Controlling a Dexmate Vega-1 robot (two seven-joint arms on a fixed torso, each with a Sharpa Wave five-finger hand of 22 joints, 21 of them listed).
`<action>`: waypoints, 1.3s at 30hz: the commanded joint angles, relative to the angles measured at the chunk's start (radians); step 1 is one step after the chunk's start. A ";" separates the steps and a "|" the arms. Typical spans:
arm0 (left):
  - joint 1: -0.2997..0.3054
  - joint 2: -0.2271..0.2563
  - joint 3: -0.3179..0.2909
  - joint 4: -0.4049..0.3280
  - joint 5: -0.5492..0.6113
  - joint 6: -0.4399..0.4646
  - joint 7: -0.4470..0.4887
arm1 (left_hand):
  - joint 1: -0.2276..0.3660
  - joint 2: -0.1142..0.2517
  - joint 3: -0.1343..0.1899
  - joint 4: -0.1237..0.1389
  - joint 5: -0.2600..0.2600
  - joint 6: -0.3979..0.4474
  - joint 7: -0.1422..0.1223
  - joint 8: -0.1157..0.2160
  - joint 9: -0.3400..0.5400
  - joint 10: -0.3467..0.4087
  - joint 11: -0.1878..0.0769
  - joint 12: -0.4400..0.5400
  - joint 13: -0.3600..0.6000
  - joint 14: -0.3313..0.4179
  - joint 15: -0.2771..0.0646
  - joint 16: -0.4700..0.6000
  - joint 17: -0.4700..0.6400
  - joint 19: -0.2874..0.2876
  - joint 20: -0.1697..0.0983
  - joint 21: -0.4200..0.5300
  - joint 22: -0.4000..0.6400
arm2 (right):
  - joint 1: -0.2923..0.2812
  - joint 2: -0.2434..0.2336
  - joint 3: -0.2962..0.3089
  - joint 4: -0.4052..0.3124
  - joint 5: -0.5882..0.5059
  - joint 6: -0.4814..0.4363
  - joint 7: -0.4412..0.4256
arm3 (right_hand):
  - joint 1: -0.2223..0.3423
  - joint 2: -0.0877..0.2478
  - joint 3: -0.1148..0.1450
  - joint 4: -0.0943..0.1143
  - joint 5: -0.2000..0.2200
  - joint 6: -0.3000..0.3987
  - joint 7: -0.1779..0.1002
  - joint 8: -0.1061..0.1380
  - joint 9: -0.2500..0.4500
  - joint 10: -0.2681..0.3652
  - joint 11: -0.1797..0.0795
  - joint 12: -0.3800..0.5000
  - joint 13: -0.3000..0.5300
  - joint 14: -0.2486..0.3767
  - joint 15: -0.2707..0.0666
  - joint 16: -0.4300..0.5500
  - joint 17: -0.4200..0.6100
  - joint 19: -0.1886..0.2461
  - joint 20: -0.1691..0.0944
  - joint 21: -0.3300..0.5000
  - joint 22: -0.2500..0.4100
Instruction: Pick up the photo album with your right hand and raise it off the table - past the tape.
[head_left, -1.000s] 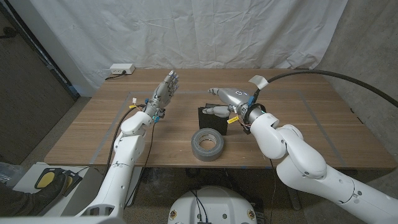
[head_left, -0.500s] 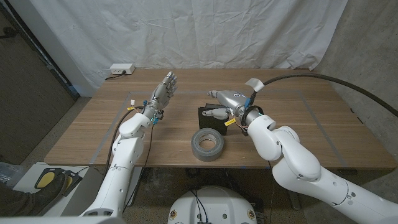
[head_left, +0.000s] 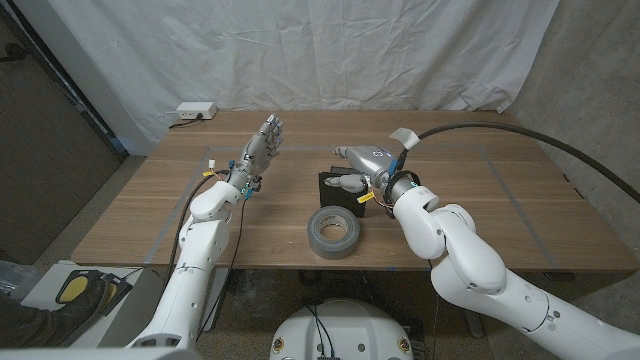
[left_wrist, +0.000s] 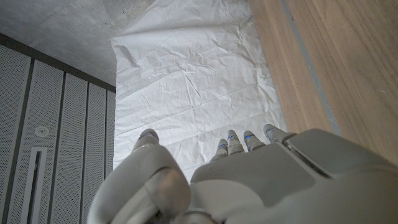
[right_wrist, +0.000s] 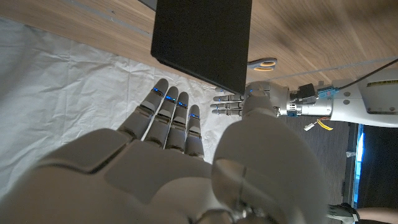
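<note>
The photo album (head_left: 336, 195) is a black block near the table's middle, seen as a dark slab (right_wrist: 202, 40) in the right wrist view. My right hand (head_left: 362, 160) hovers at its top edge with fingers stretched toward my left and the thumb (head_left: 348, 182) lower, over the album's upper face. It grips nothing; whether it touches the album I cannot tell. The grey tape roll (head_left: 334, 232) lies flat just in front of the album. My left hand (head_left: 265, 143) is raised to the album's left, fingers straight and apart, holding nothing; it also appears beyond the album (right_wrist: 245, 104).
A white power box (head_left: 196, 112) sits at the table's back left corner. Thin tape lines (head_left: 212, 160) mark a rectangle on the wooden table (head_left: 480, 210). A white sheet (head_left: 320, 50) hangs behind.
My right forearm has swung a little toward my left and the hand has edged slightly left over the album. Album, tape roll and left hand have not moved.
</note>
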 joint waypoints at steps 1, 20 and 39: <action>-0.012 -0.001 -0.001 0.022 -0.004 -0.004 -0.009 | 0.010 -0.001 -0.003 -0.003 0.000 -0.008 0.006 -0.001 0.003 -0.010 0.002 0.001 0.005 -0.011 -0.002 0.001 0.001 -0.011 -0.060 -0.001 0.006 | -0.001 0.026 -0.004 0.019 -0.064 0.008 0.049 | 0.020 0.001 0.006 -0.008 0.009 0.009 -0.002 0.006 0.006 0.010 -0.004 0.005 0.002 0.011 -0.001 0.009 0.003 0.010 0.002 0.005 0.002; -0.012 -0.003 -0.005 0.026 -0.002 0.002 -0.008 | 0.011 0.000 -0.006 -0.003 -0.001 -0.008 0.005 0.000 0.003 -0.010 0.002 0.002 0.005 -0.011 0.000 0.002 0.001 -0.012 -0.060 -0.001 0.006 | -0.003 0.057 0.015 0.029 -0.143 0.041 0.164 | 0.045 0.006 0.008 -0.012 0.009 0.015 -0.006 0.005 0.007 0.016 0.001 0.005 0.003 0.017 -0.004 0.006 0.007 0.019 -0.001 0.004 0.003; -0.013 -0.012 0.009 0.035 0.003 0.001 -0.005 | 0.013 0.002 -0.009 -0.002 -0.002 -0.006 0.007 0.001 0.003 -0.011 0.006 0.002 0.005 -0.012 0.004 0.002 0.001 -0.013 -0.060 -0.001 0.006 | -0.039 0.058 0.048 0.022 -0.163 0.063 0.199 | 0.054 0.014 0.006 -0.008 0.007 0.038 -0.016 0.010 0.008 0.034 -0.018 0.009 0.003 0.050 -0.023 0.015 0.011 0.039 -0.008 0.008 0.004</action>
